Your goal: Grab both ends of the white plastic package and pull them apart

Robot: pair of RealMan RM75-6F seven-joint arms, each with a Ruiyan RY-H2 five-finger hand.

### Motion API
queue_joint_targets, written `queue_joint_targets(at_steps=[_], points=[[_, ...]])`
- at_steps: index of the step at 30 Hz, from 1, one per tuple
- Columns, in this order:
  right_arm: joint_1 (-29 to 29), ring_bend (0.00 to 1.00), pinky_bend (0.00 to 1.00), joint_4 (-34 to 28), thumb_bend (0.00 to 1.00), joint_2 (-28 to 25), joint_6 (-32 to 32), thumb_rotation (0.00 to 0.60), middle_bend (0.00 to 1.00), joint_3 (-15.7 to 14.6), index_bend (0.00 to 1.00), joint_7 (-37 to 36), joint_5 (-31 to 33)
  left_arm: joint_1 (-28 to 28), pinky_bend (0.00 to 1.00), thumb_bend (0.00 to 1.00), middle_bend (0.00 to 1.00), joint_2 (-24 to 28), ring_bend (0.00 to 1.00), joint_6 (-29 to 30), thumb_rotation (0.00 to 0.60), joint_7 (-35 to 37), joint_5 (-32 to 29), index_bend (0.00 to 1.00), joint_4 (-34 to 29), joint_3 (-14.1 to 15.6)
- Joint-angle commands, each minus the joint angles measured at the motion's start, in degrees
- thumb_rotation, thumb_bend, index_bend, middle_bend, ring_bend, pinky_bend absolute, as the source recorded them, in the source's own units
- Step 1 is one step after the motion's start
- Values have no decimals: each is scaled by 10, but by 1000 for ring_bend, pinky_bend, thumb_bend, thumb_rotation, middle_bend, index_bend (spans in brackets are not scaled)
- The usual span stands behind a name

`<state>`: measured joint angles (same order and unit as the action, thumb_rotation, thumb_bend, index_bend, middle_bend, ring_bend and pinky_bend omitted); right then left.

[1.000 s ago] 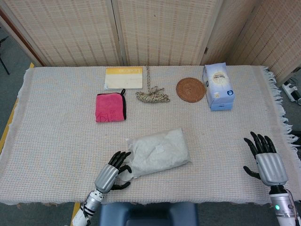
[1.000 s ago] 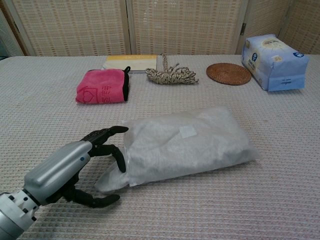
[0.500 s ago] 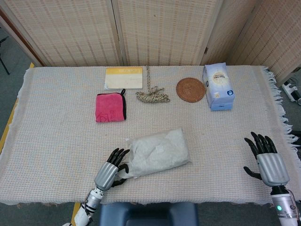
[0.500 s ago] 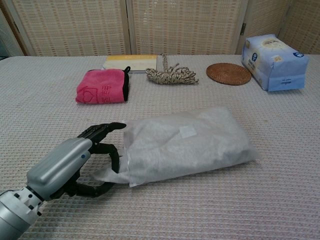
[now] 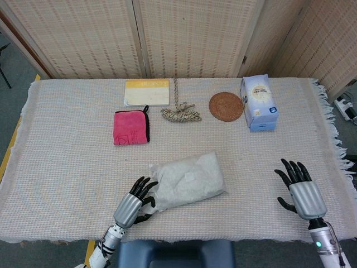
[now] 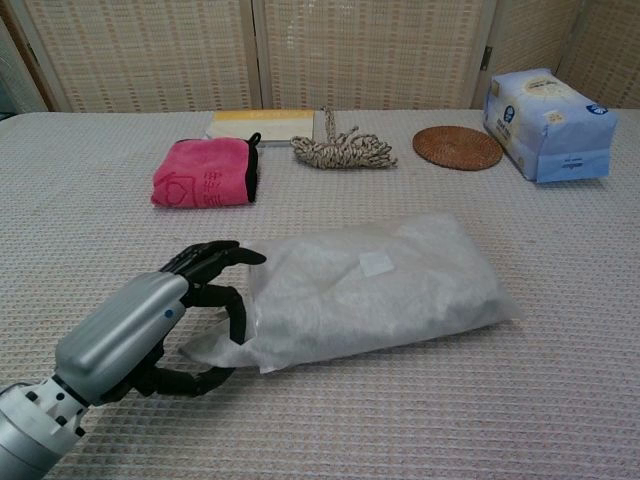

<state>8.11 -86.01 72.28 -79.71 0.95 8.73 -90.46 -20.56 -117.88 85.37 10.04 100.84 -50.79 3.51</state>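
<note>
The white plastic package lies flat on the woven cloth near the table's front, long side running left to right. My left hand is at its left end. The fingers lie over the thin end flap and the thumb curls under it, still with a small gap between them. My right hand hovers well to the right of the package, apart from it, with fingers spread and nothing in it. The chest view does not show the right hand.
Along the back lie a yellow booklet, a pink cloth, a coil of rope, a round woven coaster and a blue tissue pack. The cloth's fringed edge runs down the right side.
My left hand has come in around the package's left flap, the fingers lying further over it. My right hand has moved a little left and forward, toward the package.
</note>
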Motion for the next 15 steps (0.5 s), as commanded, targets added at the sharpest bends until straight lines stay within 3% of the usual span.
queue_joint_targets(at_steps=[1,6,15], points=[[16,0,0,57,266,64,-4,600,0,-3,322,-46,-28,-1,45,565,183,1,0,-4,595,-2,-2,775,-3,2],[24,0,0,109,316,137,-15,600,0,1,426,-80,-36,-5,45,558,183,1,0,-14,595,-1,-9,774,-11,1],[34,0,0,178,323,227,5,600,0,5,433,-114,-14,-13,45,558,182,6,0,-19,594,-9,-13,772,-28,-3]])
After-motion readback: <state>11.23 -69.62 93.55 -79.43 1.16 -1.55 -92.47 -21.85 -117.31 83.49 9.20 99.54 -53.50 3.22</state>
